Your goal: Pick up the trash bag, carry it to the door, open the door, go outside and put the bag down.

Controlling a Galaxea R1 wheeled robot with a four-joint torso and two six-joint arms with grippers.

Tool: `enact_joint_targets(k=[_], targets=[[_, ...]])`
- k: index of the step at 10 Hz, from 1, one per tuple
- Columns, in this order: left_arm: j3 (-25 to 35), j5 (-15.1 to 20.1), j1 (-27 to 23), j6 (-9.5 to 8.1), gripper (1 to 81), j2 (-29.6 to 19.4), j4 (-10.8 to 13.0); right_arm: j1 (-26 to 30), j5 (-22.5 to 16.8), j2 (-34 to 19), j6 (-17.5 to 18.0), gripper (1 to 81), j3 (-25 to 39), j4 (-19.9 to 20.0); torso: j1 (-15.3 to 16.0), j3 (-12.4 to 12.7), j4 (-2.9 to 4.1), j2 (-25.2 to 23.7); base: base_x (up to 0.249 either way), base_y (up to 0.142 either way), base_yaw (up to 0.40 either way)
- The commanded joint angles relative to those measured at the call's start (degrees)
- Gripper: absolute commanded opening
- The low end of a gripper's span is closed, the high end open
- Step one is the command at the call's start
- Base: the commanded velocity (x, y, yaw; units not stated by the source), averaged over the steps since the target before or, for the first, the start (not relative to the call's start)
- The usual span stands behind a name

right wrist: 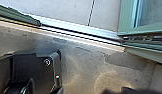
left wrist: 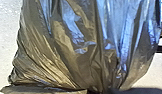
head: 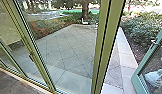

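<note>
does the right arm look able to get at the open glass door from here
Probably yes, though distance is unclear: the door stands swung out on the robot's right, no pane in between.

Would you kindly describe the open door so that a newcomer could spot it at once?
Find the green-framed glass wall facing the paved yard. Past its thick green post, at the head view's right edge, is the glass door. Unlike the panels to the left, it stands angled outward.
</note>
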Motion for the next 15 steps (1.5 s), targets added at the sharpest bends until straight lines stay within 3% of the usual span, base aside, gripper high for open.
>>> enact_joint_targets(k=[1,4,8,9,11,15], targets=[[0.3,4.5,-0.5,0.22,1.0,-0.4,0.1,-13.4,14.1,9.4,0.3,81.1,-0.4,7.9,0.0,1.7,0.0,0.0,0.0,0.0,0.0],[0.2,4.5,-1.0,0.22,1.0,-0.4,0.1,-24.1,20.9,20.9,-0.2,81.1,-4.7,7.6,0.0,4.5,0.0,0.0,0.0,0.0,0.0],[0.1,4.5,-1.7,0.31,1.0,-0.1,0.8,-32.1,27.5,31.3,-0.2,81.1,-11.7,7.3,-0.1,8.5,0.0,-0.1,0.0,0.0,0.0],[0.1,4.4,-1.8,0.31,1.0,-0.1,0.8,-33.4,28.3,32.9,-0.3,81.1,-12.3,7.2,-0.2,11.5,0.0,-0.1,0.0,0.0,0.0],[0.1,4.2,-1.8,0.39,1.0,-0.2,0.9,-36.0,30.5,36.4,-0.4,81.1,-15.0,6.1,-0.2,8.6,0.0,-0.2,0.0,0.0,0.0],[0.0,2.7,-1.8,0.31,1.0,0.0,2.1,-40.5,35.3,44.0,-0.4,81.1,-21.0,1.8,-0.3,9.0,0.0,-0.3,0.0,0.0,0.0]])
